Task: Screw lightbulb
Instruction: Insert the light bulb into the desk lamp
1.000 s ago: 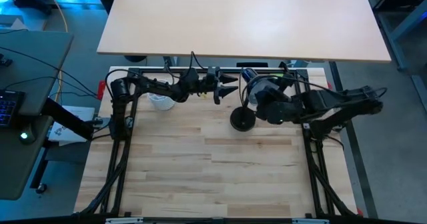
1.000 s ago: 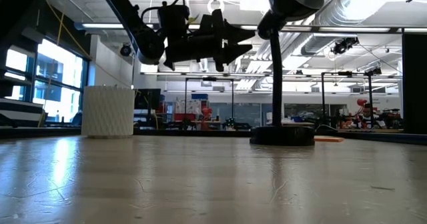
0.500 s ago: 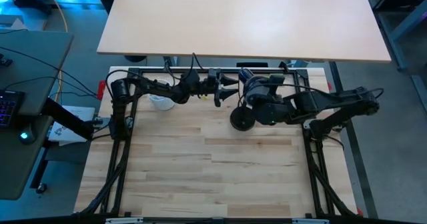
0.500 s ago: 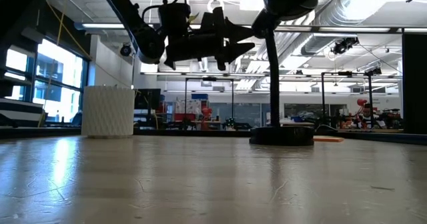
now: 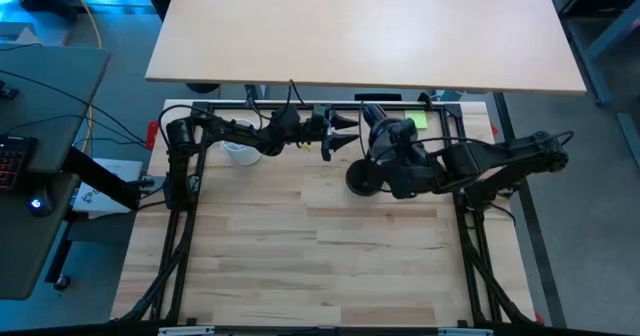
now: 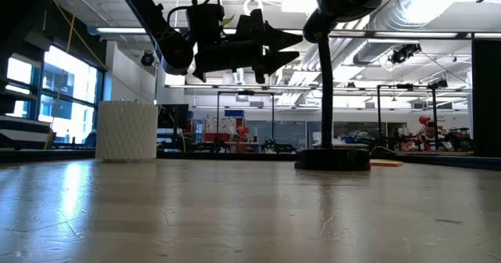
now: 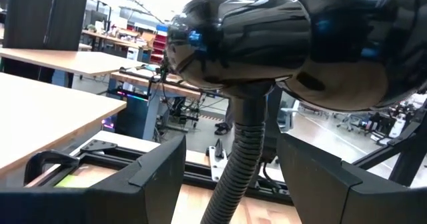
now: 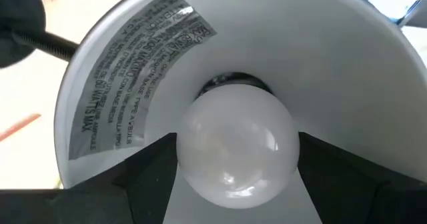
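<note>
Inside, the lamp shade [image 8: 113, 91] holds the lightbulb [image 8: 237, 147] — right gripper [image 8: 237, 184] fingers flank it, grip unclear.

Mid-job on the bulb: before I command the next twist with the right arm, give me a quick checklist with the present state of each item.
1. Lightbulb sits inside the lamp shade, base toward the socket: ok.
2. Right gripper fingers flank the bulb on both sides: ok.
3. Firm finger contact with the bulb: cannot tell; the pads sit at its edges.
4. Bulb fully threaded in the socket: cannot tell; the base is hidden behind the globe.
5. Left gripper fingers are open on either side of the lamp neck, not clamping it: not ok if you want the lamp braced.
6. Lamp base flat on the table: ok.
</note>
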